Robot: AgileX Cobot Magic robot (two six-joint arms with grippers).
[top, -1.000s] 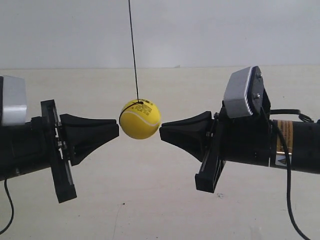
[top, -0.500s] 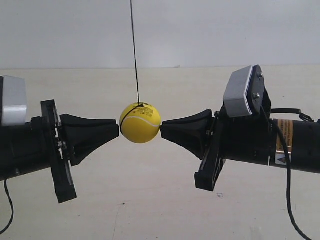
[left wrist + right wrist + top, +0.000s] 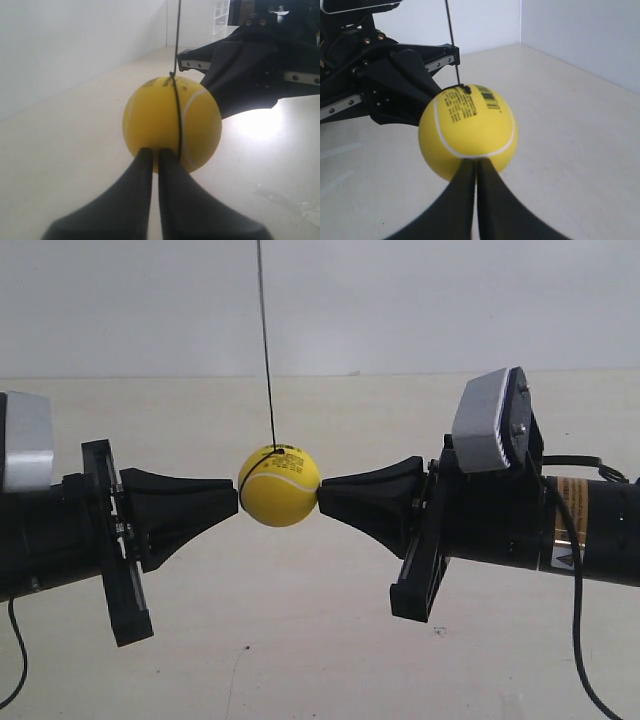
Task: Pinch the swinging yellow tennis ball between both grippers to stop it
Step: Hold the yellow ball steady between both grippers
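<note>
The yellow tennis ball hangs on a thin dark string between both grippers. My left gripper, on the arm at the exterior view's left, is shut and its tip touches the ball's left side. My right gripper is also shut, with its tip against the ball's right side. In the left wrist view the ball sits right at my left gripper, its dark band facing the camera. In the right wrist view the ball shows its barcode and white seam, just beyond my right gripper.
A pale tabletop lies below and a white wall stands behind. Black cables hang from the arm at the exterior view's right. The opposite gripper fills the far side of each wrist view.
The ball has settled slightly lower and steadied. The right gripper's tip still touches the ball. The left arm has not moved.
</note>
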